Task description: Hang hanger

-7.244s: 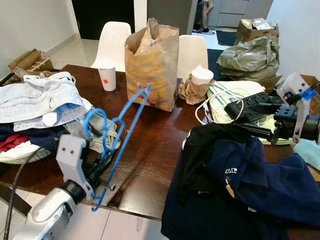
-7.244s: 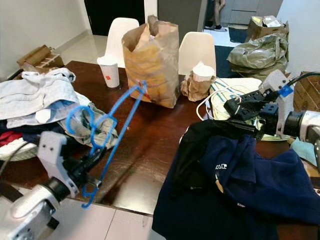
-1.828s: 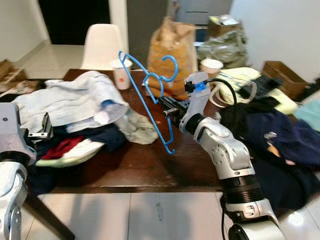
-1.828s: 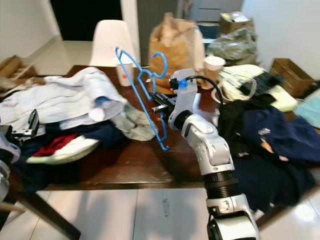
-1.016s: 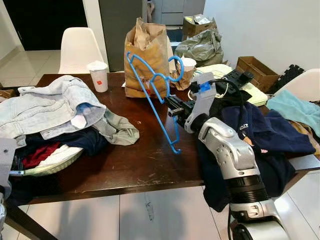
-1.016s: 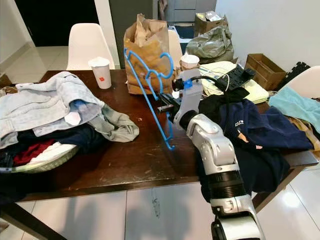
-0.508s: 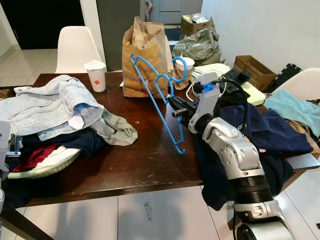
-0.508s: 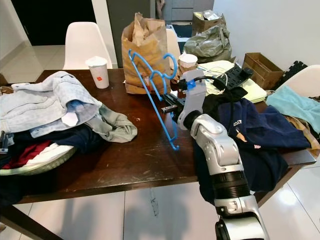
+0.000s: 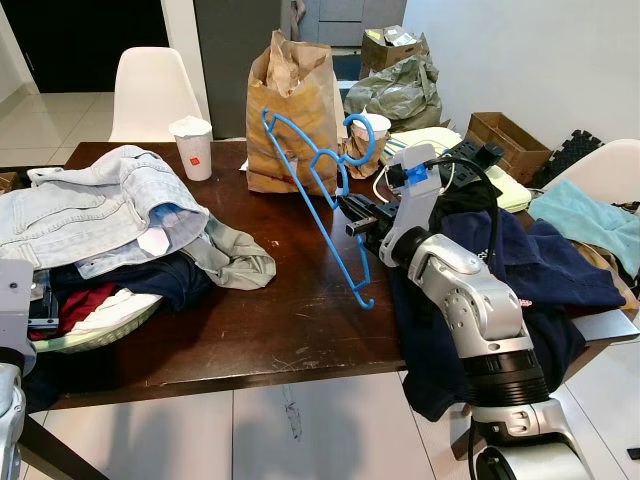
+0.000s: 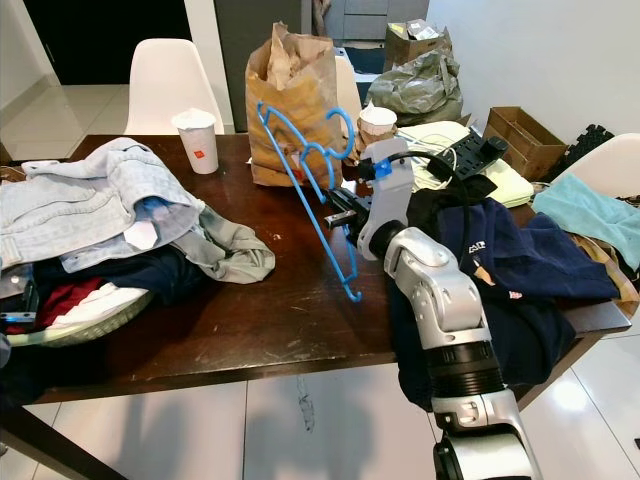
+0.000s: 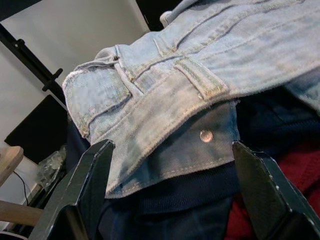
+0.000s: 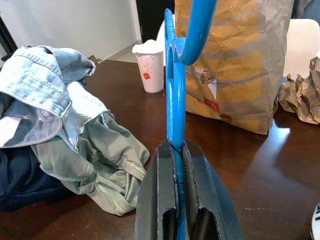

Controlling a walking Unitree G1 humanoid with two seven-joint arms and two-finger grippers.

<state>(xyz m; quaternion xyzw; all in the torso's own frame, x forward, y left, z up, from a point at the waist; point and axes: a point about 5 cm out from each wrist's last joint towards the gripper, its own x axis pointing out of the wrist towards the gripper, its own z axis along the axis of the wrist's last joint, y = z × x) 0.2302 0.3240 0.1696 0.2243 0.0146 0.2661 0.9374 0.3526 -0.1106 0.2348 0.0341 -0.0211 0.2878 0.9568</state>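
A blue plastic hanger point(image 9: 345, 262) stands tilted above the dark wooden table point(image 9: 280, 330), its hook point(image 9: 360, 130) uppermost near the paper bag. My right gripper point(image 9: 350, 215) is shut on the hanger's bar, and the right wrist view shows the two black fingers point(image 12: 160, 195) pinching the blue bar point(image 12: 175, 110). My left gripper point(image 11: 172, 145) is open, low at the table's left edge. Its spread fingers point(image 11: 85, 190) face a pale denim garment point(image 11: 200, 75) without touching it.
A tall brown paper bag point(image 9: 290, 110) and a paper cup point(image 9: 190, 145) stand at the back of the table. A heap of jeans and clothes point(image 9: 100, 215) covers the left side, and navy garments point(image 9: 520, 260) the right. White chairs point(image 9: 150, 90) stand behind.
Seven seconds ago my left gripper held the hanger; now the right one holds it. Over the last second the hanger has barely moved, and the view has shifted slightly.
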